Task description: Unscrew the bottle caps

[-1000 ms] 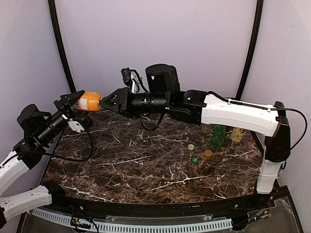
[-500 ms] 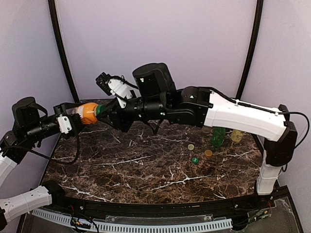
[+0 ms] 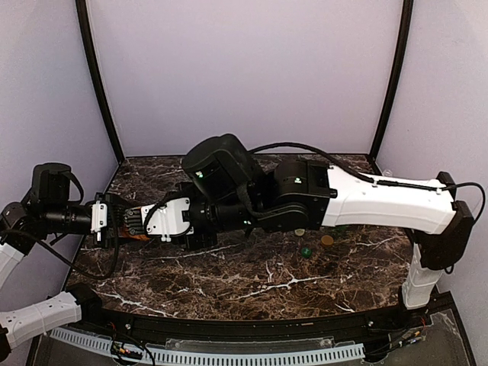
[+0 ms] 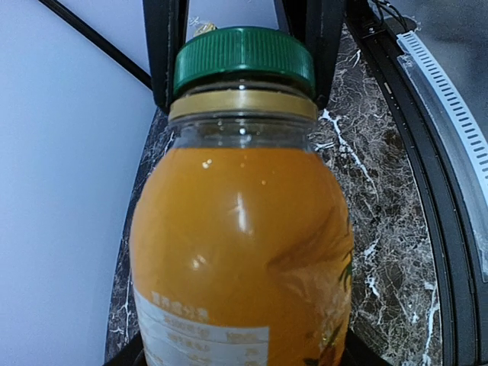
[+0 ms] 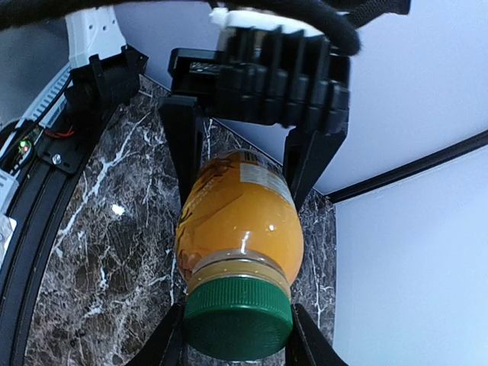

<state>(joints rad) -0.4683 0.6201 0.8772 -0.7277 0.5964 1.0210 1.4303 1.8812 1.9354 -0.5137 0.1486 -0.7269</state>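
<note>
Lying on its side at the left of the top view, the orange bottle [image 5: 240,221] was carried between the two arms, neck pointing toward the right arm. From above it was mostly hidden; only an orange sliver showed between the black fingers, and it hung well clear of the marble table [image 3: 252,282].

Wrist views were clearer. The green cap [image 4: 244,59] sat on the neck above a gold collar ring. The left gripper [image 5: 242,179] was partly closed on the bottle's body, one finger pressed against each side near the label end. The right gripper [image 5: 239,335] was closed narrower, its two fingers flanking the green cap and touching its ribbed edge.

Right of centre in the top view, a loose green cap [image 3: 306,251] and an amber cap [image 3: 327,240] lay on the marble, near each other and well apart from the bottle, just below the right arm's white forearm [image 3: 381,202].
</note>
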